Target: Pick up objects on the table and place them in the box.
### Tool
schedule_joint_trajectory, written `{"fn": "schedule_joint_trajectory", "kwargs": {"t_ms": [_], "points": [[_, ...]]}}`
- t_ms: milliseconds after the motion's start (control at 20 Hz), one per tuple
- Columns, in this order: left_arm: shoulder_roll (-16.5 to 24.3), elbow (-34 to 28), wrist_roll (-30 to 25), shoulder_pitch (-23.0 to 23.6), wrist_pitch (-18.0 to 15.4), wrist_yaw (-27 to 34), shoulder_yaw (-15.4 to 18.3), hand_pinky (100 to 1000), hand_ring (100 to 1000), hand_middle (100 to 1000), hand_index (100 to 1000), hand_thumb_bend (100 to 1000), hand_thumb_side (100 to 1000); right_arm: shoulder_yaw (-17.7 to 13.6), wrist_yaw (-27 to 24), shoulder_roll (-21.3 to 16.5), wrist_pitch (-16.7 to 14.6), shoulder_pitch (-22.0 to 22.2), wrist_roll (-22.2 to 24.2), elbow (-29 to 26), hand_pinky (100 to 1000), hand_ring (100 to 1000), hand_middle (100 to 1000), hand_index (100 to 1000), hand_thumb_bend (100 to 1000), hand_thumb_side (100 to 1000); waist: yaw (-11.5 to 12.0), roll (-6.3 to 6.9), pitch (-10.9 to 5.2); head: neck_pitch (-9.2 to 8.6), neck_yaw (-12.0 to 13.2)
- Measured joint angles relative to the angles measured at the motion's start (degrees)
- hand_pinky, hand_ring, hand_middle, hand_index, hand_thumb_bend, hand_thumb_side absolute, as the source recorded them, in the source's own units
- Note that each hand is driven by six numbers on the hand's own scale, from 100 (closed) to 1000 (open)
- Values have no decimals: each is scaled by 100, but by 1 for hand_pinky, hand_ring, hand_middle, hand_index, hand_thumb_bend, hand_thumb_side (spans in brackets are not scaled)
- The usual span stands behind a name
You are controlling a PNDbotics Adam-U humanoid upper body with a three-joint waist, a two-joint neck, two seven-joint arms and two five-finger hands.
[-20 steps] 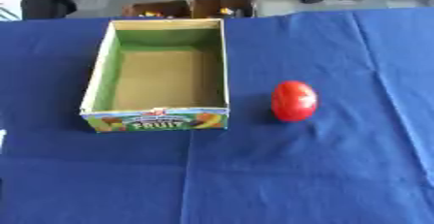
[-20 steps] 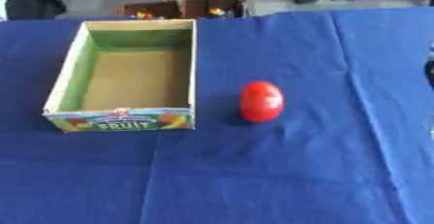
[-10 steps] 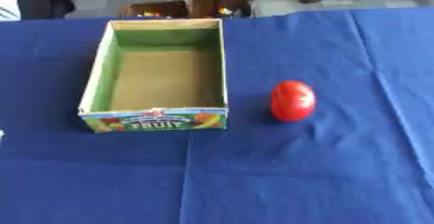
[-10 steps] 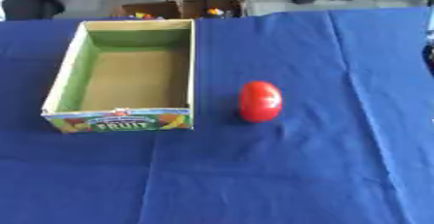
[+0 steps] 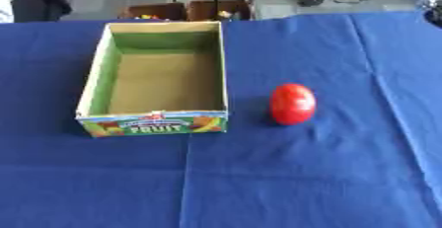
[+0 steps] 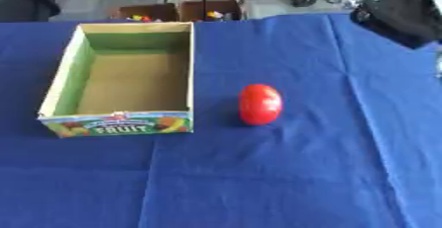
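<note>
Left eye view: red round object (image 5: pixel 293 104) sits on the blue tabletop (image 5: pixel 302 172) just right of the empty, open-topped fruit box (image 5: pixel 155 122), apart from it, set for a short lift over; only part of the right hand shows at the top right edge, so hand state unknown.

Small print above "FRUIT" on the box (image 5: pixel 154 125) front is too blurry to read, and so are the little pictures either side of it. Behind the box, past the desk (image 5: pixel 302 182) edge, two brown crates (image 5: pixel 188 11) hold tiny coloured bits I can't make out. Something black (image 6: pixel 399 15) up right of the box is cut off by the frame, it is part of the right hand.
</note>
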Motion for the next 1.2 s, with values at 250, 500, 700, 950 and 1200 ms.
{"fn": "schedule_joint_trajectory", "kwargs": {"t_ms": [250,500,700,950,1200], "points": [[0,0,-33,3,21,26,-30,753,852,765,798,100,1000,456,241,-99,-51,-579,829,728,624,775,825,920,100,1000,37,-14,-47,4,-56],[0,0,-61,4,45,34,-38,753,852,765,797,100,1000,780,485,-2,-274,-970,1452,1536,644,789,836,949,100,1000,57,-17,-63,6,-102],[0,0,-76,8,59,38,-62,753,852,764,796,100,1000,947,378,107,-419,-1078,1895,2045,658,800,845,972,157,1000,71,-19,-70,6,-124],[0,0,-89,9,70,46,-63,753,853,764,795,100,1000,1084,-35,151,-376,-1099,2378,2345,672,805,845,1000,434,975,80,-23,-70,3,-125],[0,0,-99,9,80,47,-63,752,853,763,795,100,1000,1200,-375,152,-182,-1056,2879,2376,748,868,897,1000,679,870,82,-27,-70,-7,-123]]}}
